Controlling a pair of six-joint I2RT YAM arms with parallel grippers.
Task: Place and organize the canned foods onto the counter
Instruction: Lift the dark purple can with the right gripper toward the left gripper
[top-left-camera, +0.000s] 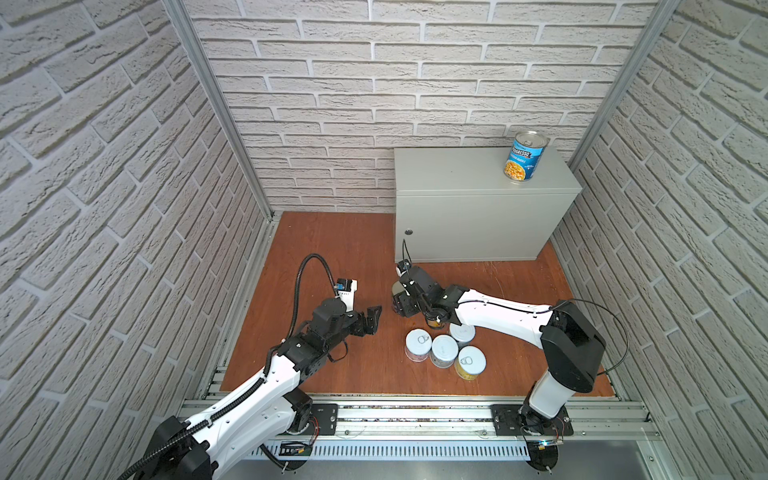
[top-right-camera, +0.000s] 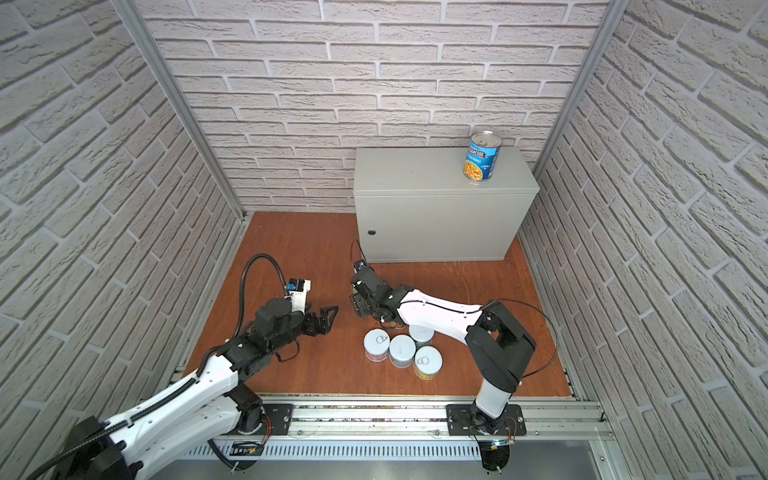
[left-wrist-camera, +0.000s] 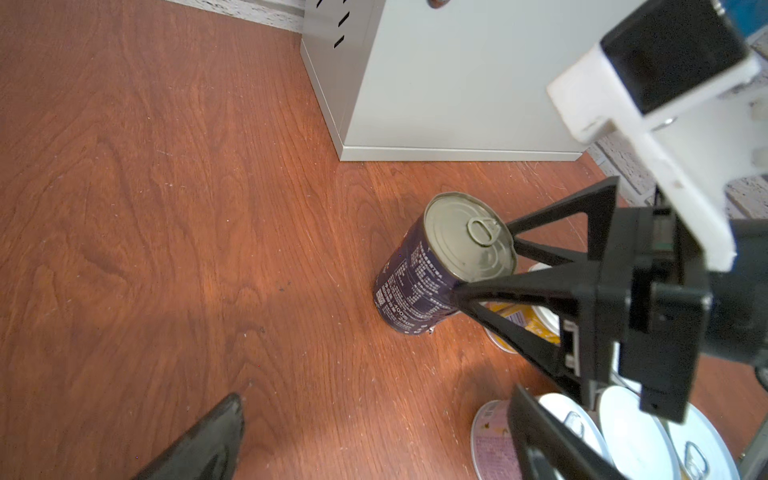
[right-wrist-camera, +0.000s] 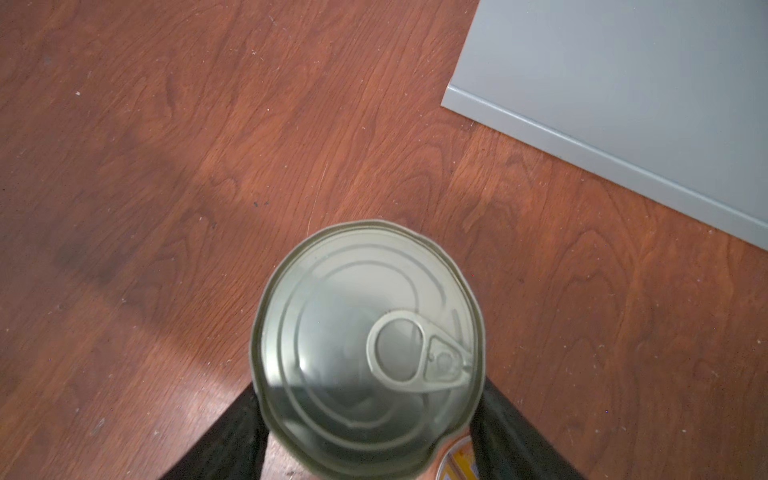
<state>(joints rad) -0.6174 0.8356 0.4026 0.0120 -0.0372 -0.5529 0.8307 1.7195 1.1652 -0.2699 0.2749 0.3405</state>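
A blue Progresso can (top-left-camera: 525, 158) (top-right-camera: 481, 158) stands at the right end of the counter (top-left-camera: 457, 166) (top-right-camera: 415, 170). On the floor in front of the counter's left corner a dark navy can (left-wrist-camera: 419, 282) (right-wrist-camera: 365, 345) stands upright. My right gripper (top-left-camera: 398, 297) (right-wrist-camera: 370, 399) is opening around its sides. Several short cans (top-left-camera: 444, 351) (top-right-camera: 401, 351) cluster on the floor just nearer the front. One with a yellow label (left-wrist-camera: 515, 324) lies under the right wrist. My left gripper (top-left-camera: 372, 318) (left-wrist-camera: 374, 436) hovers open and empty, left of the navy can.
The reddish-brown wooden floor (top-left-camera: 324, 257) is enclosed by brick-pattern walls (top-left-camera: 332, 104) on three sides. An aluminium rail (top-left-camera: 415, 419) carrying both arm bases runs along the front. The counter stands against the back wall.
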